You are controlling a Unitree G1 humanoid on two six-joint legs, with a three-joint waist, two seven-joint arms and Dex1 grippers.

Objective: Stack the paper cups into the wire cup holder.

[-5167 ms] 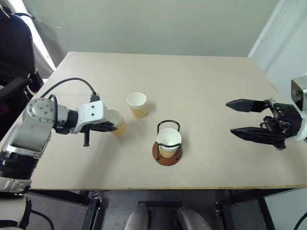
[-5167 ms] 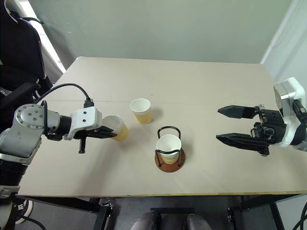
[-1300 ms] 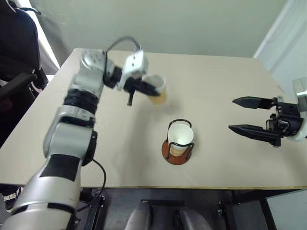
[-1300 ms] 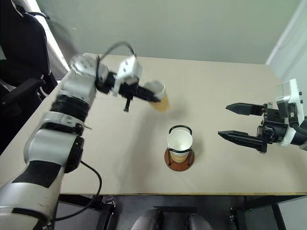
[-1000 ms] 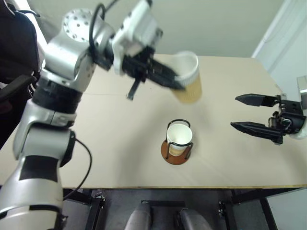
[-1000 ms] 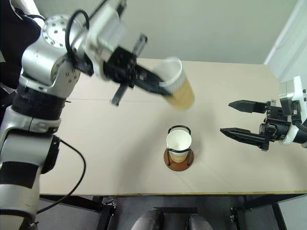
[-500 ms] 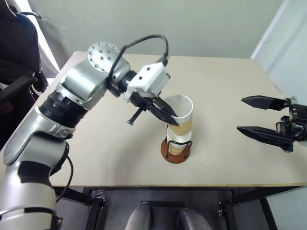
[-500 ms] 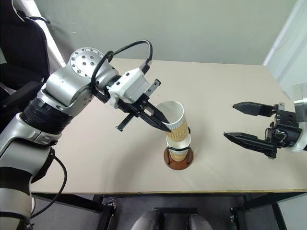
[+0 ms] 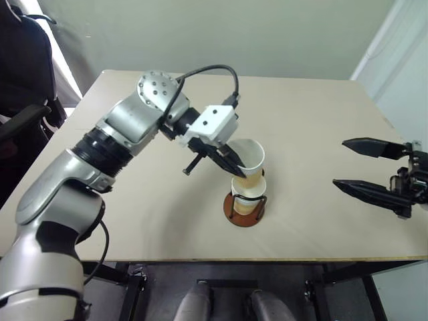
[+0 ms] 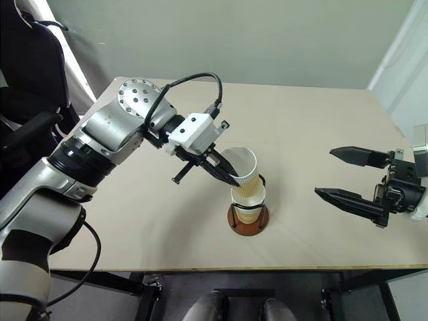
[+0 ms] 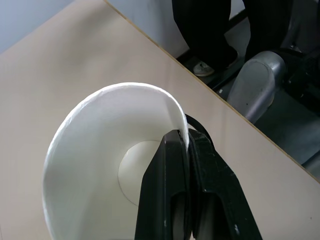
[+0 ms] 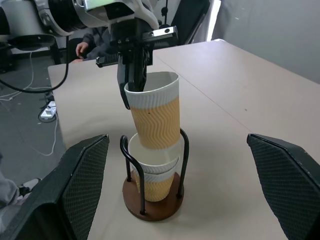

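My left gripper (image 9: 235, 164) is shut on the rim of a paper cup (image 9: 249, 160), one finger inside and one outside. The cup tilts, and its tan lower end sits in the mouth of the paper cups (image 12: 152, 165) nested in the wire cup holder (image 9: 244, 219). The holder's black loops (image 12: 184, 150) rise beside the cups from the reddish-brown base (image 12: 155, 207). The left wrist view looks down into the held cup (image 11: 100, 150), with the shut fingers (image 11: 172, 165) pinching its wall. My right gripper (image 9: 340, 162) hangs open and empty to the right of the holder, pointing at it.
The holder stands near the middle of the beige table (image 9: 301, 114), a little way in from its front edge (image 9: 267, 259). A black chair (image 9: 20, 67) stands past the table's left side. A person's hand (image 12: 85, 47) shows beyond the table in the right wrist view.
My left gripper has carried the cup down from high above the table onto the holder, and its bottom now sits inside the cup there. The right gripper stays open.
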